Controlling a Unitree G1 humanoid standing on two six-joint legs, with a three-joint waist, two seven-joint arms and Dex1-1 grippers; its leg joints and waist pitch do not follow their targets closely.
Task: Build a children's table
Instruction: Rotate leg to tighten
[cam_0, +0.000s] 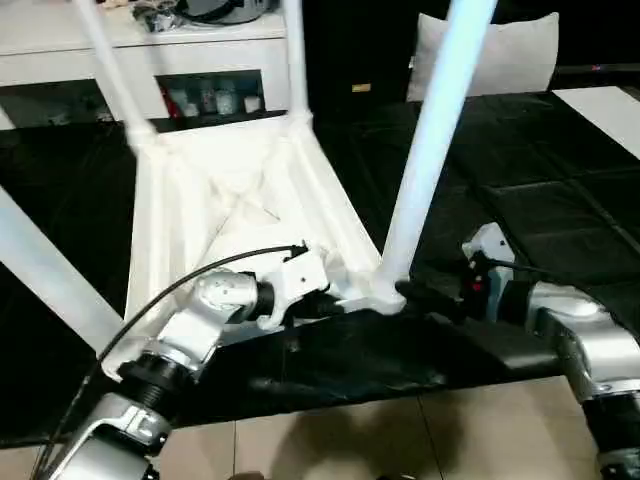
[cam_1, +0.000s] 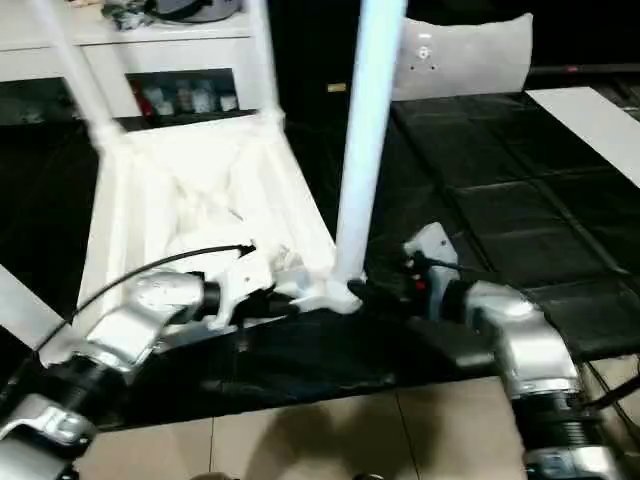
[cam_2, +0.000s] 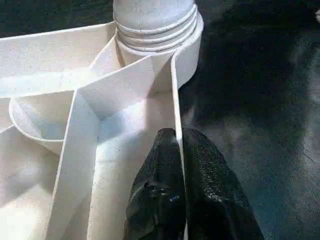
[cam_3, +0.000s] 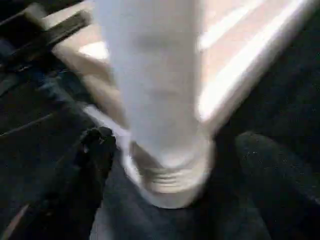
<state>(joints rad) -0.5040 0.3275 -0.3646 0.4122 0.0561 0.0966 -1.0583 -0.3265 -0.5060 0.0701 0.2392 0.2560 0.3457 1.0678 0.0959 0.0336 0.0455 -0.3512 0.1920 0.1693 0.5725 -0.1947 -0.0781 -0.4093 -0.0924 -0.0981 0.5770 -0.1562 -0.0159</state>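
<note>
- Currently your children's table (cam_0: 235, 215) lies upside down on the black mat (cam_0: 560, 200), mid-frame, ribs up, legs rising off the top edge.
- Your left gripper (cam_2: 181, 165) is clenched on the table's side wall, one finger each side, just below the near corner socket (cam_2: 157, 37).
- Your right gripper (cam_3: 165, 165) is spread wide, fingers (cam_3: 95, 150) flanking the base of the near leg (cam_0: 430, 140), lower centre.

Both forearms were silver with black ribbed collars. A thin black cable (cam_0: 170, 290) looped over the left one. The right wrist (cam_0: 480, 285) carried a small red mark, and the fingertips (cam_2: 172, 195) were pebbled black.
</note>
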